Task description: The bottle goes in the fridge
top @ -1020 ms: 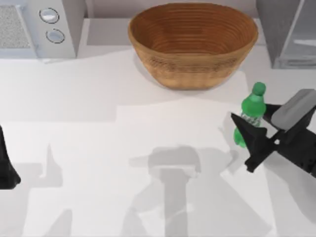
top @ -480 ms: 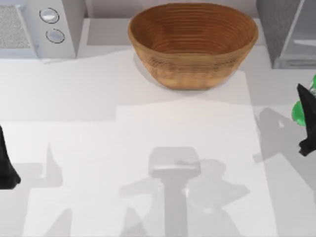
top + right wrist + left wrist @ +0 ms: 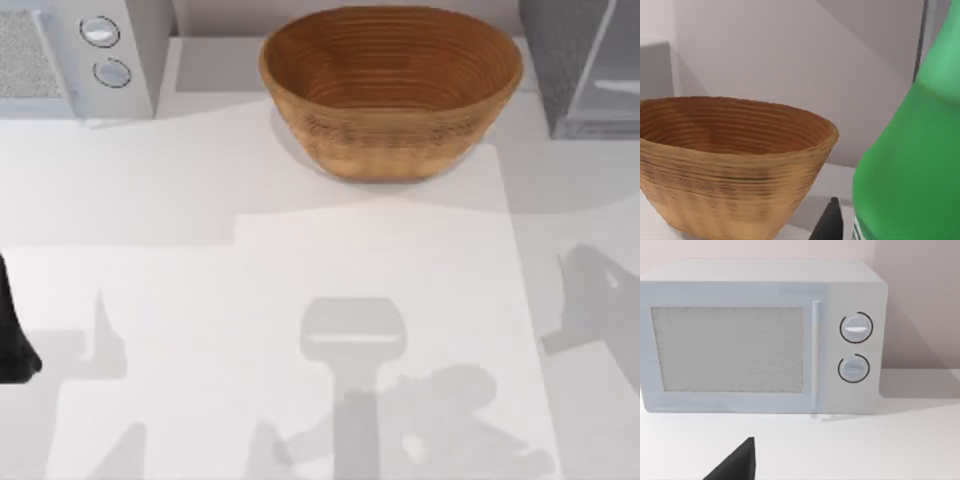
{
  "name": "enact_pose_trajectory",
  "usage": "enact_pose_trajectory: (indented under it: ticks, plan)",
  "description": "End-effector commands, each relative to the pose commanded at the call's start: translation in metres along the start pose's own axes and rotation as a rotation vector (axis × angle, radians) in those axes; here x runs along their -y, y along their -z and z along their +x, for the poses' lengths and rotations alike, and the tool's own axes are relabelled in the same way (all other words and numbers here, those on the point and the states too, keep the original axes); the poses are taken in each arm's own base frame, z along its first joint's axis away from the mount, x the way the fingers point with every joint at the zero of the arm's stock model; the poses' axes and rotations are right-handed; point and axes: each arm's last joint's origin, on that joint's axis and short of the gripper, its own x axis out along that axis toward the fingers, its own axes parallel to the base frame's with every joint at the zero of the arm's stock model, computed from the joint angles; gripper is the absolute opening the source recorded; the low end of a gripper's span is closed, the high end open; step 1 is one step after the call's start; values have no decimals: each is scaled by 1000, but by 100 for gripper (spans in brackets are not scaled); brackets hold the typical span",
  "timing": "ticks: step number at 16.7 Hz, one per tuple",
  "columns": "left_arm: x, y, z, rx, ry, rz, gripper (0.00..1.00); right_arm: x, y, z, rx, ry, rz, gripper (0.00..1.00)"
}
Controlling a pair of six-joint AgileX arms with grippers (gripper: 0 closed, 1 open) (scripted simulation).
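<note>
The green bottle (image 3: 910, 165) looms very close in the right wrist view, upright, with a strip of its white label at the lower edge. My right gripper (image 3: 890, 232) is shut on it, one black fingertip (image 3: 829, 224) showing beside the bottle's body. The fridge (image 3: 580, 65), a grey cabinet with a dark speckled side and a pale front, stands at the table's back right corner in the top view. My left gripper (image 3: 14, 335) is parked at the table's left edge.
A large woven basket (image 3: 390, 90) sits at the back middle, also close in the right wrist view (image 3: 730, 160). A light grey box with two round knobs (image 3: 95, 50) stands at the back left, facing the left wrist camera (image 3: 765, 340).
My right gripper has carried the bottle from the table's right side out past the top view's right edge. Its shadow has slid right. The left arm has not moved.
</note>
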Motion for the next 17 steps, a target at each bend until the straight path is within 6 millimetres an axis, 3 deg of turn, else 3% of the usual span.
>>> enact_pose_trajectory:
  ticks: [8,17]
  plan:
    - [0,0,0,0,0,0,100,8,20,-43,-56,276,25,1]
    - [0,0,0,0,0,0,100,7,20,-47,-52,283,31,1]
